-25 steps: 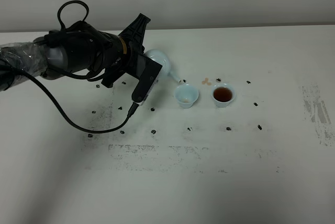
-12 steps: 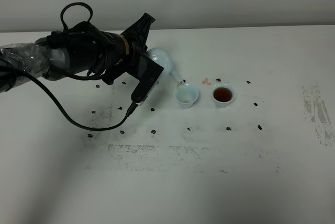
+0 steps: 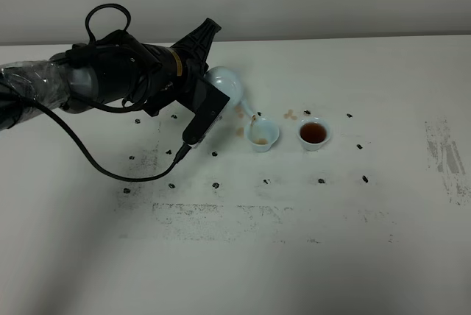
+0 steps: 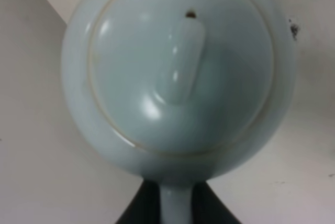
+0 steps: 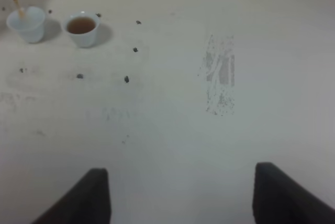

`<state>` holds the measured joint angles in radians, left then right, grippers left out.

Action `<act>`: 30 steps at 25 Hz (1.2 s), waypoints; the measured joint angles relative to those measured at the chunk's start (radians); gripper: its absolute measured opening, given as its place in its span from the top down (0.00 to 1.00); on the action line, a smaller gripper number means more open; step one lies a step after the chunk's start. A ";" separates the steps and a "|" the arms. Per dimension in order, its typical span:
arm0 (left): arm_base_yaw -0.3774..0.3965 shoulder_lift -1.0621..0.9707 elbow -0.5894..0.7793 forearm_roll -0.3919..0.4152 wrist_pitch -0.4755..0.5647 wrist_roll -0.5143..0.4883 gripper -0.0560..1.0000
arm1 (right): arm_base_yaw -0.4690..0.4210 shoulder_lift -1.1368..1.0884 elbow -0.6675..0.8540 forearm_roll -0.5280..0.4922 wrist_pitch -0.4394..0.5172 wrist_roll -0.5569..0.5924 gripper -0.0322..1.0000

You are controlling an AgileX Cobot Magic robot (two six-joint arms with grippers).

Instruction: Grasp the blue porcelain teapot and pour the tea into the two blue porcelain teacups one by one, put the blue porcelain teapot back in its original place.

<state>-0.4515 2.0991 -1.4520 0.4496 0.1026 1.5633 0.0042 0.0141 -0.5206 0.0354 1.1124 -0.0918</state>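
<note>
The blue porcelain teapot [image 3: 227,83] is tilted, its spout over the left blue teacup [image 3: 263,135], and a thin brown stream of tea runs into the cup. My left gripper [image 3: 208,71] is shut on the teapot's handle. In the left wrist view the teapot's lid [image 4: 180,67] fills the frame, with dark fingers [image 4: 140,211] either side of the handle. The right teacup [image 3: 313,133] holds dark tea. Both cups also show in the right wrist view [image 5: 25,23] [image 5: 82,28]. My right gripper [image 5: 180,198] is open and empty, far from the cups.
Small brown tea spots [image 3: 239,113] lie on the white table beside the left cup, and another [image 3: 291,115] between the cups. Black marks dot the table around the cups. A grey scuffed patch [image 3: 445,157] is at the right. A black cable [image 3: 110,171] loops below the left arm.
The teapot has tipped further toward the left cup. Tea now sits in that cup, and new brown spots have appeared on the table to the cup's left.
</note>
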 joint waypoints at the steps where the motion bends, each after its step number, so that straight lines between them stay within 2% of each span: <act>1: -0.003 0.000 0.000 0.000 0.000 0.002 0.91 | 0.000 0.000 0.000 0.000 0.000 0.000 0.43; 30: -0.036 0.000 0.000 0.000 -0.006 0.086 0.91 | 0.000 0.000 0.000 0.000 0.000 0.000 0.43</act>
<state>-0.4876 2.0991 -1.4520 0.4496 0.0966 1.6493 0.0042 0.0141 -0.5206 0.0354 1.1124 -0.0918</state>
